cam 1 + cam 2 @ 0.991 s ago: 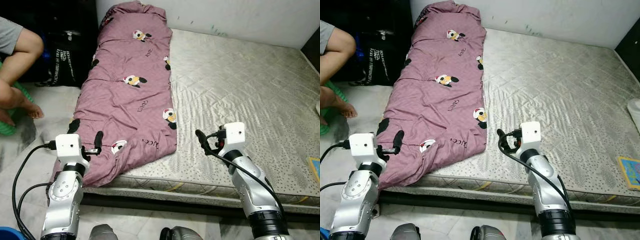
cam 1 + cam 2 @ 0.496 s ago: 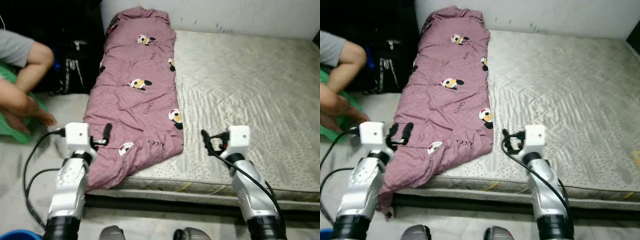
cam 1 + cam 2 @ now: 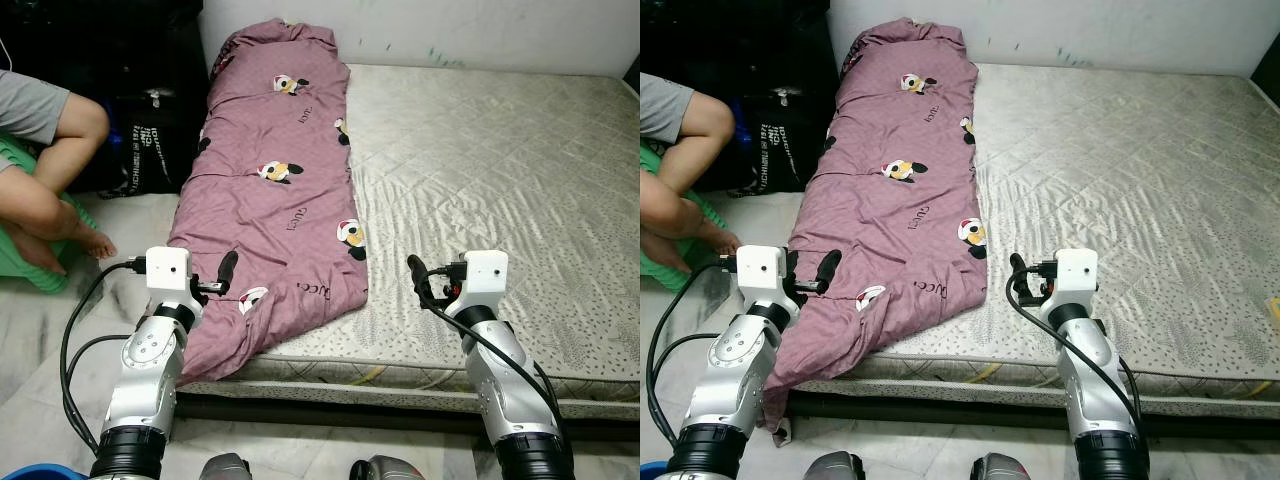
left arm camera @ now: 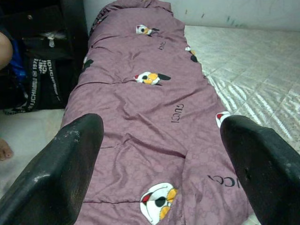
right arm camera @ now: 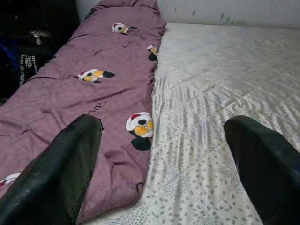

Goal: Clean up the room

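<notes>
You are looking down at a big mattress (image 3: pixel 500 180) with a pale quilted cover that lies low on the floor (image 3: pixel 60 330). A long purple blanket (image 3: pixel 275 190) with little cartoon faces lies down the left side of the mattress, from the wall end to the near edge. Its near left corner hangs over the mattress edge toward the floor.

On the far left a person sits on something green, and you can see a bent knee (image 3: pixel 85 115) and a bare foot (image 3: pixel 95 243). Between the person and the blanket sits a black bag (image 3: pixel 150 150) with white letters on it.

Your left gripper (image 3: pixel 225 272) is held up over the near left part of the blanket, well above the cloth. Its fingers (image 4: pixel 65 164) are spread wide and hold nothing.

Your right gripper (image 3: pixel 415 275) is held up over the bare mattress, just beside the blanket's near right corner. Its fingers (image 5: pixel 70 159) are spread wide too and hold nothing.

At the bottom left you can see a bit of something blue (image 3: pixel 30 470) on the floor.
</notes>
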Motion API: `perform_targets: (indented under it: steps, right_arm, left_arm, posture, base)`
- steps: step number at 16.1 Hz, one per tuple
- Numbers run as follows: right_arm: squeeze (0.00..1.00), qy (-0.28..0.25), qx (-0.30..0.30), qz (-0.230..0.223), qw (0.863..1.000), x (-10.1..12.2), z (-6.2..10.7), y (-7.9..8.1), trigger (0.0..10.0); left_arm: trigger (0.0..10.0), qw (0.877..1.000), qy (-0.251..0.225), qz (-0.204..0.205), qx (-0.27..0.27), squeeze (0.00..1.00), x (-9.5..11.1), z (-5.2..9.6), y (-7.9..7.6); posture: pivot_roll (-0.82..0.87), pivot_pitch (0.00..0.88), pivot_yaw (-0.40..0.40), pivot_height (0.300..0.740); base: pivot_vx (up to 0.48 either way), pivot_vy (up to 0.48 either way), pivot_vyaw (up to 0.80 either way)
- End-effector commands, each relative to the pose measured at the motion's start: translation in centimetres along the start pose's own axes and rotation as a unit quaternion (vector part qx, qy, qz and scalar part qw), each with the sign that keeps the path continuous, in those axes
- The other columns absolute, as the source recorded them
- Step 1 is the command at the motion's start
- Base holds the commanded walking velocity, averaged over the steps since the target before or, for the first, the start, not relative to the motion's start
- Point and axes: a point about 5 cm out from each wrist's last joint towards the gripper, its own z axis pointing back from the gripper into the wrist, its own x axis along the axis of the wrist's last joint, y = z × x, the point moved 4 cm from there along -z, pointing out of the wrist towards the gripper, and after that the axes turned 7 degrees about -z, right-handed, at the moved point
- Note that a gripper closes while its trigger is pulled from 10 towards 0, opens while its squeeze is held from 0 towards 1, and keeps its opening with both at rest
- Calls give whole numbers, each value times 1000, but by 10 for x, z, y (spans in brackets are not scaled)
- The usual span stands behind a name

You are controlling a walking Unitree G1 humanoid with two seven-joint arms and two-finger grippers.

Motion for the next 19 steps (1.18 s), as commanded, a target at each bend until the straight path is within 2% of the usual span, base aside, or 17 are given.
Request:
perform_targets:
  steps: [1, 8, 19]
  right_arm:
    - [0, -1, 0, 2, 1000, 0, -1, 0, 10000]
    - [0, -1, 4, 9, 1000, 0, -2, 1, 10000]
    - [0, 7, 9, 11, 1000, 0, -1, 0, 10000]
  left_arm:
    - [10000, 1000, 0, 4, 5, 0, -2, 2, 2]
    - [10000, 1000, 0, 16, 3, 0, -2, 2, 2]
    - [10000, 999, -9, 32, -7, 0, 1, 6, 0]
  posture:
    - [-47, 24, -9, 740]
    - [-50, 35, -16, 740]
    - [-46, 54, -33, 740]
  base:
    - [0, 360, 0]
    - [0, 471, 0]
    - [0, 0, 0]
